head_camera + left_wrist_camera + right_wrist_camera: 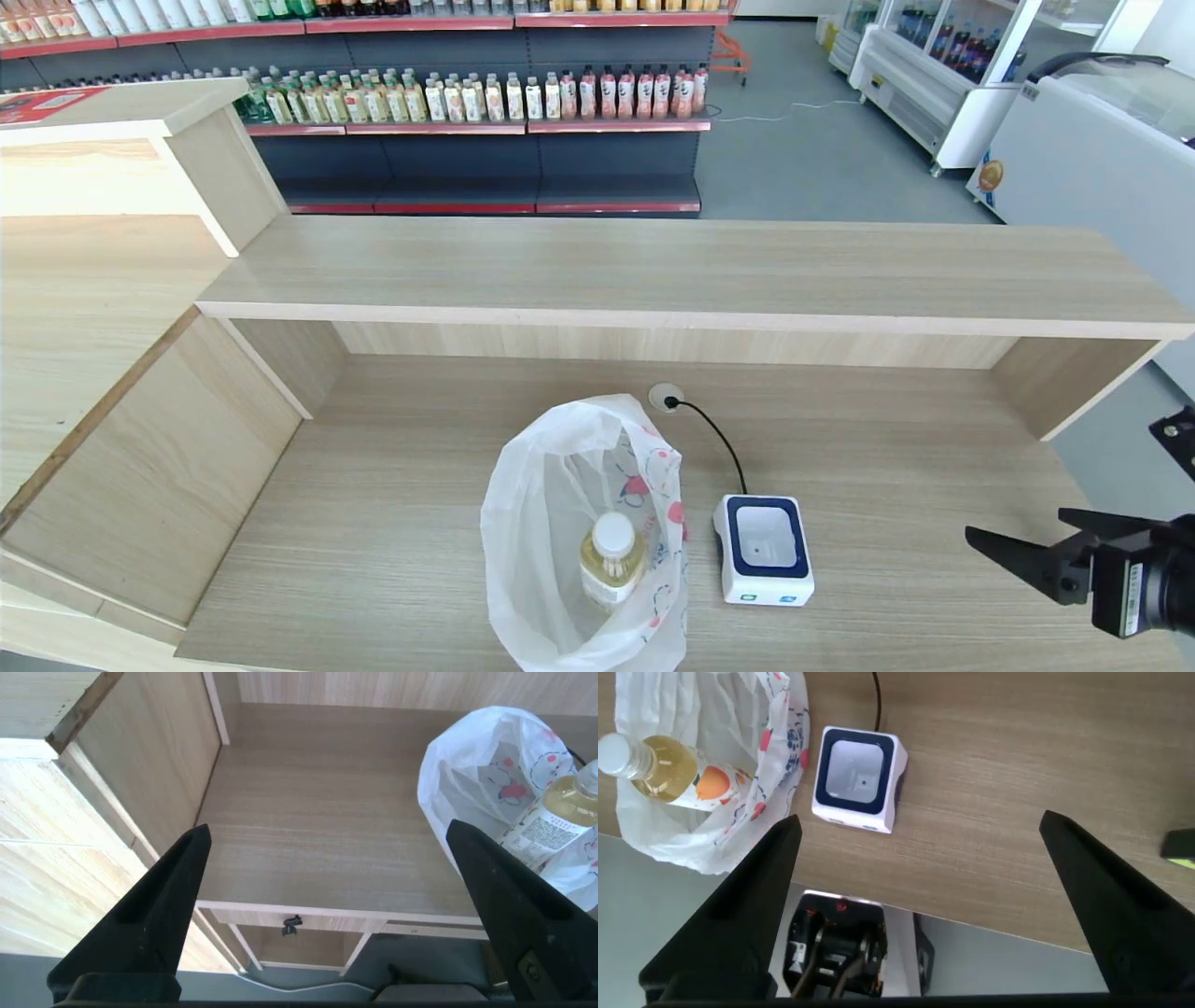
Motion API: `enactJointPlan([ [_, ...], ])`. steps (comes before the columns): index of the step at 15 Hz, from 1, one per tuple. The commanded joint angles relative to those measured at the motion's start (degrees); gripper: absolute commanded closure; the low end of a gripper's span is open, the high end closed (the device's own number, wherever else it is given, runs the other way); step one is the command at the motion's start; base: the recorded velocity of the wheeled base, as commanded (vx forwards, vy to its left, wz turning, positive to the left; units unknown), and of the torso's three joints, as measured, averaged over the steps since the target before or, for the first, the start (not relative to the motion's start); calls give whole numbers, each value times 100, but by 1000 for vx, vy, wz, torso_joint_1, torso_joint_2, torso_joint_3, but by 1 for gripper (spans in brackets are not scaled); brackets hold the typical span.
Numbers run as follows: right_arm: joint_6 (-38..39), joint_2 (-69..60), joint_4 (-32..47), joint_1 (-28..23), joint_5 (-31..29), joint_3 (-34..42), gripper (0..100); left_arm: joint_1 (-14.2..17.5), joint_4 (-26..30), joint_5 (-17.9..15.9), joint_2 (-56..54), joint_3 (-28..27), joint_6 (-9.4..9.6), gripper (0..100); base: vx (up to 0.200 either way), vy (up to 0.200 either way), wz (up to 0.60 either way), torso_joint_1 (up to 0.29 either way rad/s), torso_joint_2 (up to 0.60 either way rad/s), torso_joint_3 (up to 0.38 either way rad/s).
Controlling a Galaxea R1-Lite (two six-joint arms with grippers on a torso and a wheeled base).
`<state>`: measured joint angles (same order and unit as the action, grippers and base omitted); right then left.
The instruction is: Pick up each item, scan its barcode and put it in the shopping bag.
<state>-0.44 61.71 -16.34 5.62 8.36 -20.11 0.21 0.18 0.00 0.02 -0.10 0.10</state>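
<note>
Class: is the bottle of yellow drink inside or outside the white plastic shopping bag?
Inside: the white-capped bottle of yellow drink sits within the white plastic shopping bag, its walls all around.

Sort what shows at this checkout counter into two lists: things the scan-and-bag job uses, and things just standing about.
Belongs to the job:
shopping bag
bottle, standing inside the bag
scanner, beside the bag
left gripper and right gripper, both open and empty

Just standing about:
shelves of drinks beyond the counter
chest freezer
</note>
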Motion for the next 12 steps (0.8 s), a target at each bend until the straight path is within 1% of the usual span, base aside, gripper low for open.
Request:
enactJointPlan([
  [1,0,-353,8,-35,-1,113,0,-3,-1,0,-2,1,-1,0,0,0,0,0,0,0],
  [3,0,-643,60,-35,-10,333,0,-3,-1,0,-2,1,-1,0,0,0,0,0,0,0],
  [5,0,-827,262,-35,-10,368,0,-3,-1,0,-2,1,-1,0,0,0,0,0,0,0],
  [6,0,-1056,570,-35,-1,359,0,-3,-1,0,-2,1,-1,0,0,0,0,0,0,0],
  [8,-9,-1275,851,-35,-1,359,0,-3,-1,0,-2,1,-27,0,0,0,0,0,0,0],
  [12,-9,-1557,1089,-43,-10,412,0,-3,-1,0,-2,1,-10,0,-200,0,0,2,0,4],
])
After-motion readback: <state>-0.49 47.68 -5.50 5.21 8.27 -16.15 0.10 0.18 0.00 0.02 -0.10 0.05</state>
